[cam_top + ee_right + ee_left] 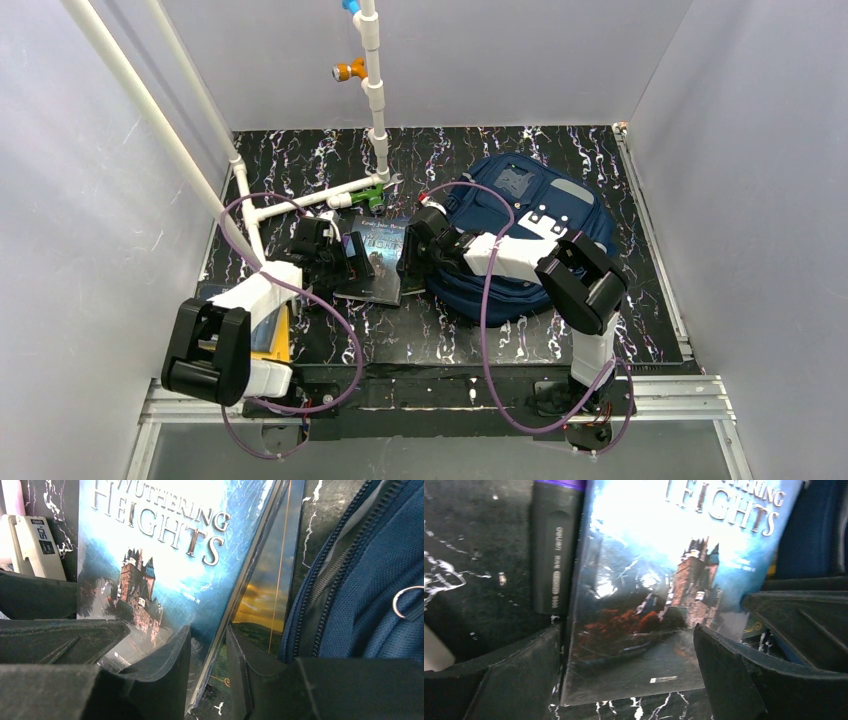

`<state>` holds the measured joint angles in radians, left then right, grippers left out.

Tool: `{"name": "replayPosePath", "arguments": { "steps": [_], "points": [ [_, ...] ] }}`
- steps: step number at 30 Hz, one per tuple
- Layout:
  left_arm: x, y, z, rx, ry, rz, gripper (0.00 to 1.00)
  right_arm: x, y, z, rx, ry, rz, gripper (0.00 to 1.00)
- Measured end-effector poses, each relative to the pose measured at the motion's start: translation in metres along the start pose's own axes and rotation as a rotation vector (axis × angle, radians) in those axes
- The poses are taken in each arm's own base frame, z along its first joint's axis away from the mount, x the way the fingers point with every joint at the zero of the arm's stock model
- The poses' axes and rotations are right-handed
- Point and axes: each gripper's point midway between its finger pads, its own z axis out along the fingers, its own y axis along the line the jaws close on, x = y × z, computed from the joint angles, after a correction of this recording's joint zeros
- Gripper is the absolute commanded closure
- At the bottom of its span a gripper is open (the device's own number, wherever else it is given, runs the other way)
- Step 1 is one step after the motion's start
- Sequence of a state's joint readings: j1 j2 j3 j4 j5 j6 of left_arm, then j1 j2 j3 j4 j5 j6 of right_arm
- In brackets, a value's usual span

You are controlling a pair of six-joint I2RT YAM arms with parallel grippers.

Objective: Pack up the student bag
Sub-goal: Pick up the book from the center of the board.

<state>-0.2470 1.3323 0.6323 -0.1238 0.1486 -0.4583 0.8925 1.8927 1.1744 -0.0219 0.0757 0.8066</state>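
Where the marbled black counter (450, 330) runs toward its far right, the navy student bag (500, 190) lies flat with its front face up. Its long axis runs from the far edge toward you, leaning slightly left, and the right arm stretches across its near half. Just beside the bag's left side lies a paperback (378, 265) titled Wuthering Heights, its long axis roughly parallel to the bag's. The right fingers (160, 680) are clamped on that book's bag-side edge, which is tipped up off a second book (260, 595) with a golden sky on its cover, lying underneath. In the right wrist view, the bag's blue fabric and a zipper line fill the space immediately right of those fingers, so the bag lies to their right and very near. Whether the zipper is open there cannot be told. The left fingers (734, 680) are spread apart, grasping nothing, and straddle the paperback's near end. A black marker (555, 555) with a purple cap lies along the paperback's left edge, away from the bag. Judging from this, your right arm is the nearer one to the bag, and the coming move is likely a short rightward carry of the paperback into it.
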Motion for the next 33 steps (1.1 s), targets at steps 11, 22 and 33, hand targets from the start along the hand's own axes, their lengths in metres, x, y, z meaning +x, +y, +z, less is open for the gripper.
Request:
{"name": "replayPosePath", "arguments": {
  "steps": [11, 22, 33],
  "points": [
    [0.002, -0.023, -0.016, 0.104, 0.033, -0.076, 0.14, -0.006, 0.000, 0.003, -0.016, -0.040, 0.006, 0.66],
    [-0.019, -0.049, -0.046, 0.198, -0.042, -0.177, 0.31, -0.025, -0.005, 0.004, -0.036, -0.116, 0.026, 0.66],
    [-0.027, -0.055, -0.038, 0.210, -0.047, -0.267, 0.53, -0.038, -0.012, 0.005, -0.015, -0.160, 0.033, 0.67]
  ]
}}
